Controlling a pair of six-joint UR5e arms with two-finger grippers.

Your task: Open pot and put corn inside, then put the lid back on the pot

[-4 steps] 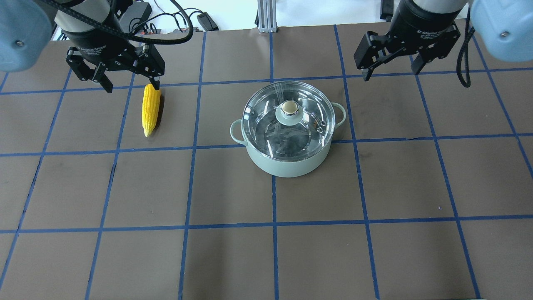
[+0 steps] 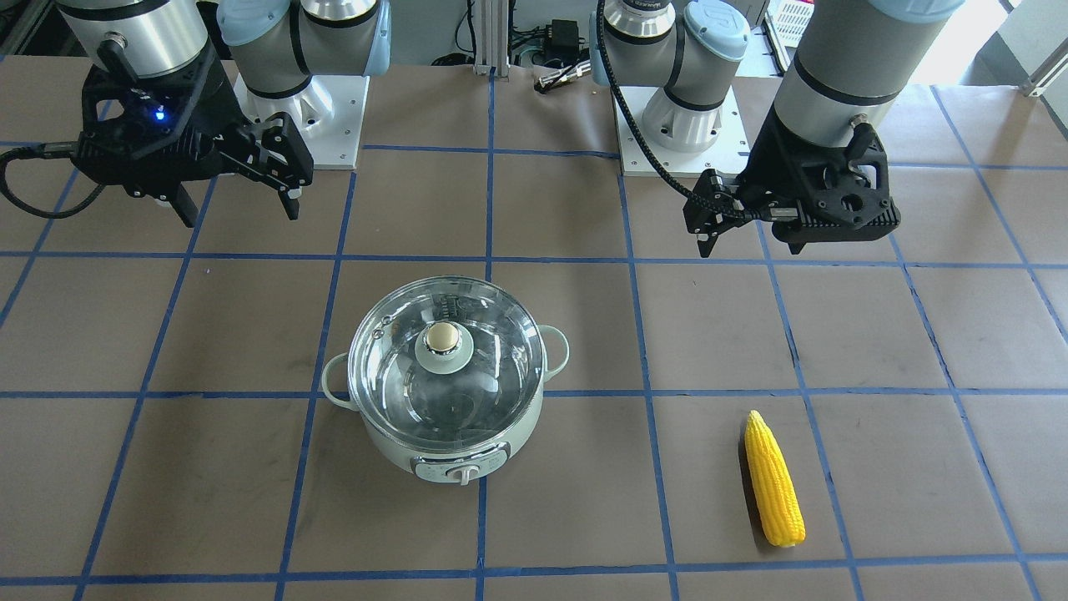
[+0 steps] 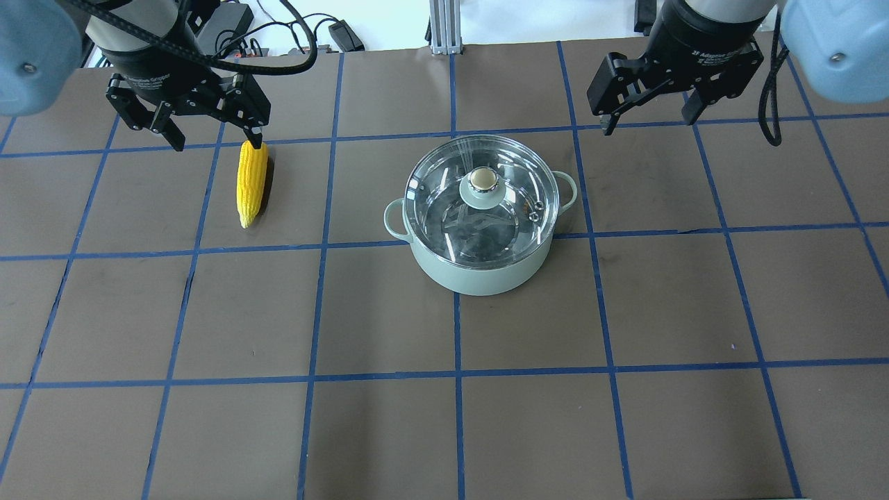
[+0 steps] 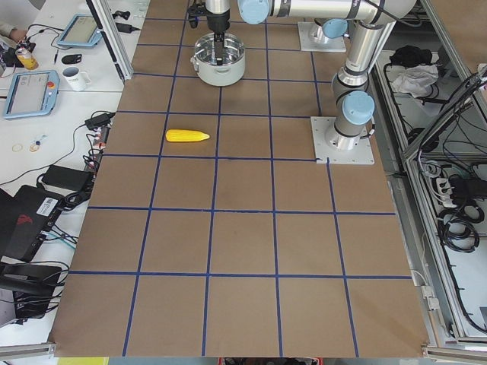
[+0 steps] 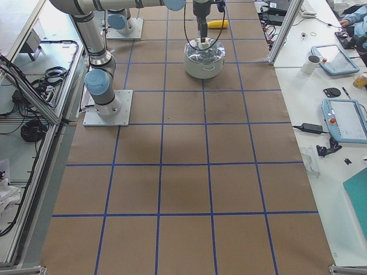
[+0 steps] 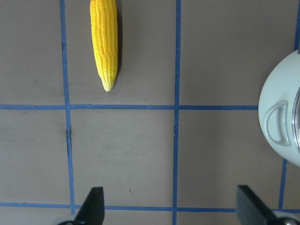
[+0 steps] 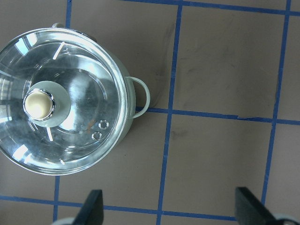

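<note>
The mint-green pot [image 3: 479,274] stands mid-table with the glass lid [image 3: 444,208] on it, gold knob [image 3: 482,180] in the centre. It also shows in the front view [image 2: 455,455] under its lid [image 2: 492,367]. The yellow corn [image 3: 251,182] lies flat on the table left of the pot, and shows in the front view [image 2: 774,480] and the left wrist view [image 6: 104,42]. My left gripper [image 3: 217,142] is open and empty above the corn's thick end. My right gripper [image 3: 651,123] is open and empty, up and to the right of the pot; its wrist view shows the lid [image 7: 89,93] below.
The brown table [image 3: 458,417] is marked with a blue tape grid. Cables and a power supply [image 3: 236,21] lie beyond its far edge. The two arm bases [image 2: 676,125] stand on white plates. Side benches hold tablets [image 5: 344,117] and a cup [image 4: 76,76].
Both grippers have barely moved. The corn, pot and lid have not moved.
</note>
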